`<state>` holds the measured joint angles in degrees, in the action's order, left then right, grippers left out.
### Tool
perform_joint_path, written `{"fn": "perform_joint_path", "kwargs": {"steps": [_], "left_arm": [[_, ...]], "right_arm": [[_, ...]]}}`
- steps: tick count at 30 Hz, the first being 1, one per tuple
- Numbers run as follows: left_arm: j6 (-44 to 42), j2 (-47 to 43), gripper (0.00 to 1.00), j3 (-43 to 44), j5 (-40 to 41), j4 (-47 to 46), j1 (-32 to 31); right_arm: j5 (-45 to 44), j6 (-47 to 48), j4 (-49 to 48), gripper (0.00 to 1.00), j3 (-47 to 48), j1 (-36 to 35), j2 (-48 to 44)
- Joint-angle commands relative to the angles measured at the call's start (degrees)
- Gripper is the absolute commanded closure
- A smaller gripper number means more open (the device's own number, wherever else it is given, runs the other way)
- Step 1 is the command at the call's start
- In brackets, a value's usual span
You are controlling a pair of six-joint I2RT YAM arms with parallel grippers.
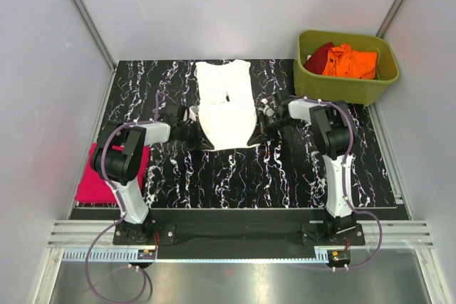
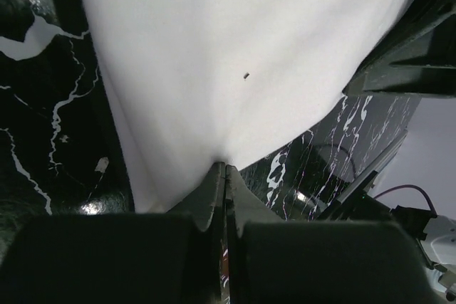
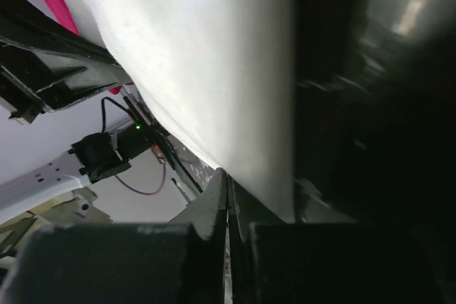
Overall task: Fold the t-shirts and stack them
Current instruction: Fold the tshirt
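Note:
The white t-shirt [image 1: 226,105] lies in the middle of the black marbled table [image 1: 285,176], its lower part about as wide as its top. My left gripper [image 1: 194,117] is at its left edge and my right gripper [image 1: 262,115] at its right edge. In the left wrist view the left gripper [image 2: 225,169] is shut, and the white cloth [image 2: 235,55] puckers into its tip. My right gripper [image 3: 226,176] is also shut, with the white cloth [image 3: 214,55] running into its tip. A folded magenta-pink t-shirt [image 1: 96,176] lies at the table's left edge.
An olive-green tub [image 1: 342,87] stands at the back right corner. It holds an orange t-shirt [image 1: 350,62] and a dark red one [image 1: 318,55]. Grey walls close in the left, back and right sides.

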<state>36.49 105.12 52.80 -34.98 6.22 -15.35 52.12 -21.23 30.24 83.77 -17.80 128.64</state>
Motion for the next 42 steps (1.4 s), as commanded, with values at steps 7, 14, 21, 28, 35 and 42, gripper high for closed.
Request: {"fn": "perform_joint_path", "kwargs": {"steps": [7,14,21,28,35,42], "left_arm": [[-4.8,-3.5,0.98,-0.5,1.5,4.4,0.8],[-1.6,-10.3,0.88,4.2,-1.1,6.4,0.4],[0.2,-1.2,0.93,4.9,1.8,3.2,1.6],[-0.1,1.0,0.95,-0.1,5.5,2.7,1.9],[0.0,-5.1,0.94,-11.1,7.1,4.0,0.6],[3.8,-18.1,0.91,-20.6,6.6,6.0,-3.2]], "right_arm": [[-2.7,6.1,5.4,1.00,-3.0,3.3,-5.8],[-0.2,-0.2,2.6,1.00,-0.5,2.1,-10.8],[-0.8,-1.9,0.3,1.00,5.8,1.3,-1.7],[-5.3,0.3,-1.8,0.99,-3.2,2.0,-2.7],[-6.3,-4.8,-11.2,0.99,-23.2,2.1,-10.2],[-9.7,-3.5,-9.7,0.95,-32.1,2.0,-20.8]]}}
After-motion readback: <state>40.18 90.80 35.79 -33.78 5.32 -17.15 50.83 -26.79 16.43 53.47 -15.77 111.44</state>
